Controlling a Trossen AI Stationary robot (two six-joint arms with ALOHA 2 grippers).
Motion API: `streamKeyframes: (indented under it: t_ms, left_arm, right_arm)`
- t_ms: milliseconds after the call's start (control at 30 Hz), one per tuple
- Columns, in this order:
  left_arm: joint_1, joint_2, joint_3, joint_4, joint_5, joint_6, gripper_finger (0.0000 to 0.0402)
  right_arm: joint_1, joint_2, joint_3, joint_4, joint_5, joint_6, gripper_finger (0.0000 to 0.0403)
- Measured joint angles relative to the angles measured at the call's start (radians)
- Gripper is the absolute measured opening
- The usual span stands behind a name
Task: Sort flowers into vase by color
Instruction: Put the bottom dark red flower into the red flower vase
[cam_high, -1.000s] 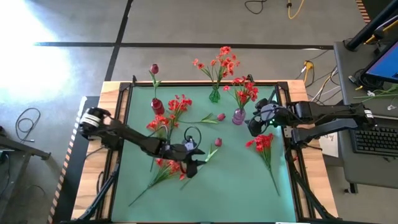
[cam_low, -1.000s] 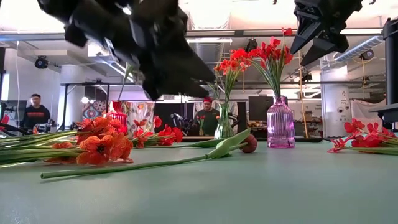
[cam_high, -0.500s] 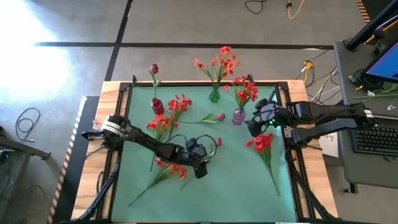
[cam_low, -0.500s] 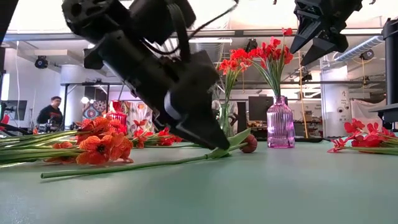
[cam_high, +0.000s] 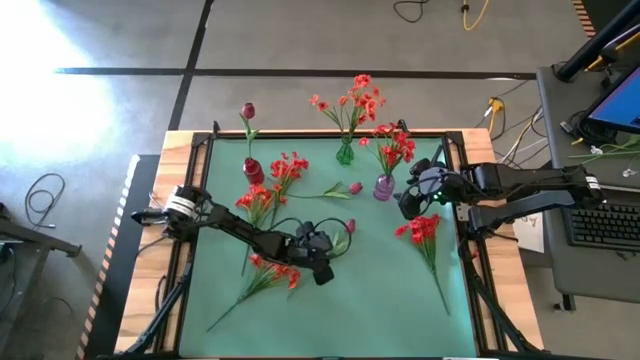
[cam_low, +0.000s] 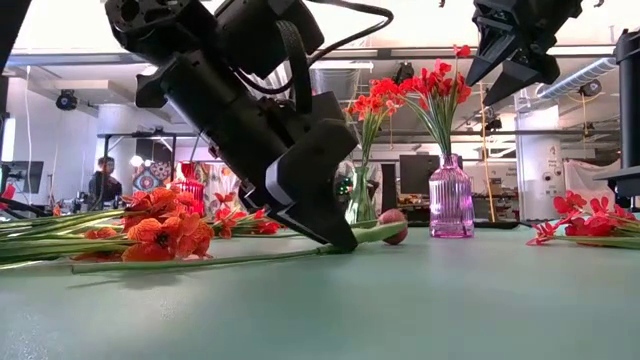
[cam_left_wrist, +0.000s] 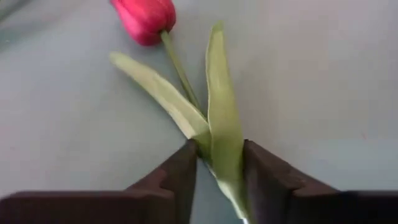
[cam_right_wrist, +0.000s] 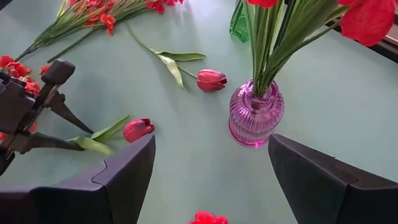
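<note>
Bare green counter (cam_high: 380, 290) is lying open from five to seven o'clock, giving free passage. Toward twelve o'clock, the purple vase (cam_high: 384, 187), green vase (cam_high: 345, 154) and red vase (cam_high: 253, 170) are standing in a row, blocking low passes. Orange-red sprays (cam_high: 262, 278) are crowding the eight o'clock side, and a red cluster (cam_high: 422, 230) is lying at three o'clock.

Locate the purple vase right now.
The purple vase stands upright on the green mat's far right part in the high view, holding red flowers, just beside the open right gripper.
</note>
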Motion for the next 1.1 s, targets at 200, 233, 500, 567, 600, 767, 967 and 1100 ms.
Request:
streamKeyframes:
  t_ms: [200,233,500,567,600,767,967,1100]
  left_arm:
    - [-0.002,0.000,0.000,0.004,0.006,-0.006,0.0009]
    - [-0.003,-0.001,0.000,0.006,0.006,-0.006,0.0007]
    - [-0.016,-0.100,-0.001,0.007,0.030,0.069,0.0001]
    - [-0.016,-0.149,-0.002,0.008,0.036,0.112,0.0001]
    - [-0.016,-0.177,-0.004,0.007,0.037,0.138,0.0001]
    - [-0.006,-0.344,-0.041,0.014,0.035,0.260,0.0000]
    - [0.031,-0.581,-0.193,0.219,0.033,0.390,0.0000]
    - [0.086,-0.734,-0.322,0.413,0.038,0.504,0.0000]
  right_arm:
    - [0.000,0.000,0.000,0.000,0.000,0.000,0.0304]
    - [0.000,0.000,0.000,0.000,0.000,0.000,0.0303]
    - [0.000,0.000,-0.001,-0.005,0.000,-0.009,0.0292]
    - [0.000,0.000,-0.001,-0.007,0.000,-0.013,0.0290]
    - [0.000,0.000,-0.001,-0.007,0.000,-0.018,0.0290]
    - [0.000,0.003,-0.001,-0.006,0.002,-0.019,0.0294]
    - [0.000,0.013,-0.001,0.011,0.010,-0.028,0.0291]
    - [0.000,0.017,-0.001,0.015,0.028,-0.029,0.0287]
